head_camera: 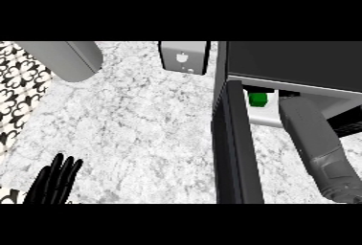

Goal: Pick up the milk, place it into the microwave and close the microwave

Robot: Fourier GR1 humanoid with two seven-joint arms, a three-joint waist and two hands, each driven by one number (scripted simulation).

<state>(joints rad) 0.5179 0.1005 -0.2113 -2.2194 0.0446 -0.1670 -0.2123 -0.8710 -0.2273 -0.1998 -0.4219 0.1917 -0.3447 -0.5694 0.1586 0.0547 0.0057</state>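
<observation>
Step in hand, as I judge it: setting the milk inside the microwave. The door is not yet shut.

Layout:
- The counter [141, 124] carries the microwave [297, 60] at the right.
- Its door [237, 143] stands swung wide, seen edge-on and running toward the lower edge.
- The right forearm [311, 139] reaches over the sill into the cavity.
- Left hand [53, 179]: resting at the lower left edge, fingers straight, up and pressed side by side, holding nothing.
- Right hand [262, 90]: only a dark sliver shows under the roof. I cannot tell whether it clasps anything.
- Milk [258, 99]: a green block, which I take for the carton itself, inside the cavity at front left, just beside the door's hinge side.

To do it well (judgement):
- Seat the milk well back from the sill so the door clears it.
- Release only once it stands flat.
- Draw the forearm out along its own line, clear of the door's inner face, before any swing.
- The left hand is on the door's outer side, so it is the better placed to push.

Materials:
- Counter: grey-white veined stone, flat.
- Microwave: dark boxy shell with a pale interior.
- Door: thin black slab.
- Forearm: smooth grey cylinder.
- Top left: a grey rounded canister [63, 57].
- Top centre: a small grey box [184, 57] with a white emblem.
</observation>
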